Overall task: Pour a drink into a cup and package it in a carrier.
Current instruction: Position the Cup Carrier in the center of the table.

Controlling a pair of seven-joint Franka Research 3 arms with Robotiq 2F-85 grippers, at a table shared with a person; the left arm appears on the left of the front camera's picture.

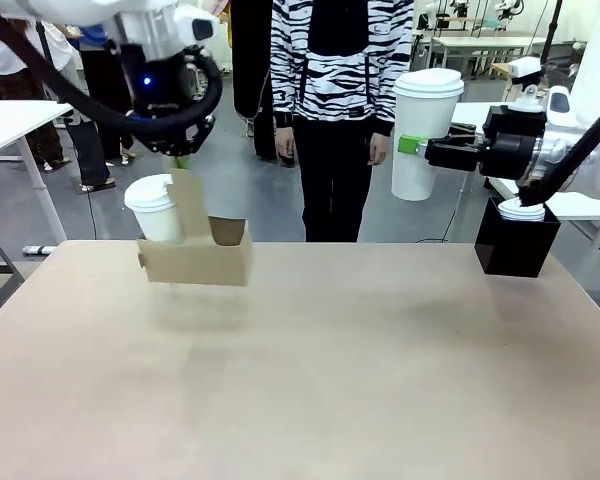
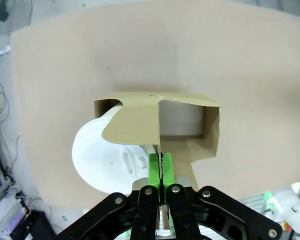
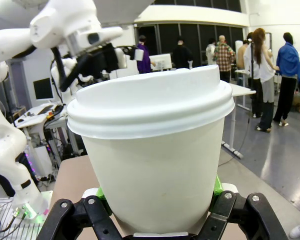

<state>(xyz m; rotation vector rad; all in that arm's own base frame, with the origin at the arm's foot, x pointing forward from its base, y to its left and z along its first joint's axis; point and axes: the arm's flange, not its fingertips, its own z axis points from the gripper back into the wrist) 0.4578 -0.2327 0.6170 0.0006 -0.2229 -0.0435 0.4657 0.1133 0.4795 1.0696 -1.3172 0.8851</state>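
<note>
While the left gripper (image 2: 160,169) pinched the single carrier (image 1: 197,264) by its handle (image 1: 188,205) above the table (image 1: 310,380), one short lidded cup (image 1: 154,208) sat in one of its two slots (image 1: 227,232); the right gripper (image 3: 160,200) clasped one tall cup (image 1: 427,135).

- Carrier (image 1: 200,262) was plain brown.
- Cup (image 1: 427,135) and short cup (image 1: 155,208) were white.
- Box (image 1: 515,248) was black, its lids (image 1: 521,210) white.
- Person's top (image 1: 340,60) was black-and-white zebra-striped.
- Table (image 1: 300,380) was beige.
- Left gripper (image 2: 160,165) was black, its pads (image 2: 154,169) green.
</note>
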